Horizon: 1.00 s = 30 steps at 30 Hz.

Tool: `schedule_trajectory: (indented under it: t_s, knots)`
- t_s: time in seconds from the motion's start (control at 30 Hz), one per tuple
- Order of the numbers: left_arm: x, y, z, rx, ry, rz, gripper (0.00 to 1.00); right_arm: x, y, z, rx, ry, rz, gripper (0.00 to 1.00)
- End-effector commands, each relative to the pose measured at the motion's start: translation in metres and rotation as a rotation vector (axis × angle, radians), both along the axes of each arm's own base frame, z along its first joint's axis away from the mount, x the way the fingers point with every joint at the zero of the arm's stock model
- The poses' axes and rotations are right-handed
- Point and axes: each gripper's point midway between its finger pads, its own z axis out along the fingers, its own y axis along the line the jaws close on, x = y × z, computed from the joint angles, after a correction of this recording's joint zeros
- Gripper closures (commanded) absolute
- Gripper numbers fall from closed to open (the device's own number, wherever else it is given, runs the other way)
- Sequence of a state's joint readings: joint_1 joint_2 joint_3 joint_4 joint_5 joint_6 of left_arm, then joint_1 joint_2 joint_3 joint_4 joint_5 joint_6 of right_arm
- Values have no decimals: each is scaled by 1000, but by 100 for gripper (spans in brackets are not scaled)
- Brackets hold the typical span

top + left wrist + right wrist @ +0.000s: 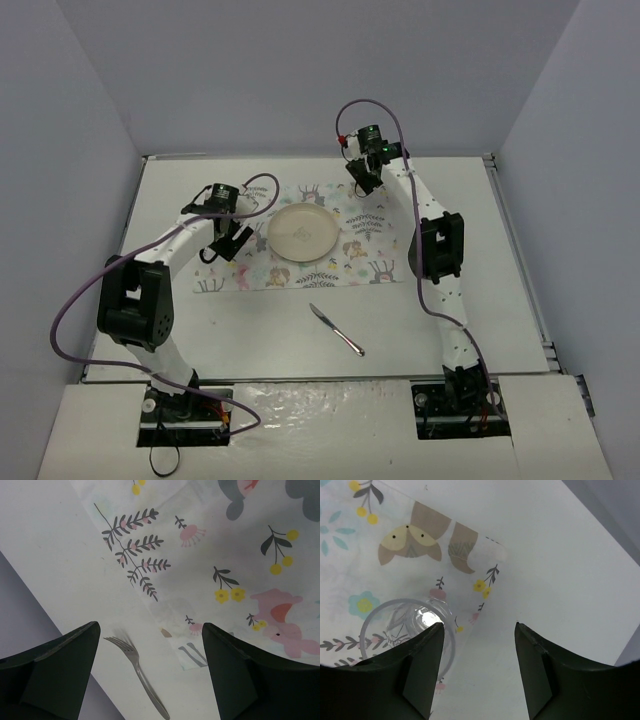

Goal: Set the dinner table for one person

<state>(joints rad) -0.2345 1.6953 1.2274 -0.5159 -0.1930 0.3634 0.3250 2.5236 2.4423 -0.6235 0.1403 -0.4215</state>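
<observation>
Three items I count as placed: plate (303, 231) and glass (395, 625) on the mat (370, 262), fork (137, 672) beside it. The knife (335, 329) waits on the surface (510, 260). The left jaws and the right jaws stand apart, empty.

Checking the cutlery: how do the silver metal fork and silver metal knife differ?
The silver metal fork lies by the left end of the printed cloth mat; the silver metal knife lies off its near edge. The fork sits below the open left gripper; no gripper is over the knife. Both lie flat on the bare off-white table.
</observation>
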Motion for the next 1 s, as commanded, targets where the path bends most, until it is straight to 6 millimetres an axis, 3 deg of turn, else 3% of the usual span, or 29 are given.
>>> schedule_trajectory:
  t_s: [0.0,0.2,0.37,0.6,0.63,0.67,0.83,0.97]
  knots:
    - [22,-5,29,5,-100,-3,19,9,-15,11,10,-43,-36,45]
    - [22,-5,28,10,-104,-3,20,8,-23,16,43,-46,-43,44]
    - [27,-1,39,24,-147,21,20,16,-16,44,74,-120,-35,37]
    - [43,5,81,46,-269,67,19,14,-4,135,138,-336,-40,23]
    - [38,7,84,50,-252,72,19,7,-5,171,168,-416,-46,23]
    - [34,9,85,62,-238,81,19,0,-5,190,187,-454,-46,23]
    - [-15,52,73,211,-135,163,19,-66,-13,162,165,-333,23,7]
    - [-64,84,41,240,-5,224,19,-118,-37,146,69,-267,67,7]
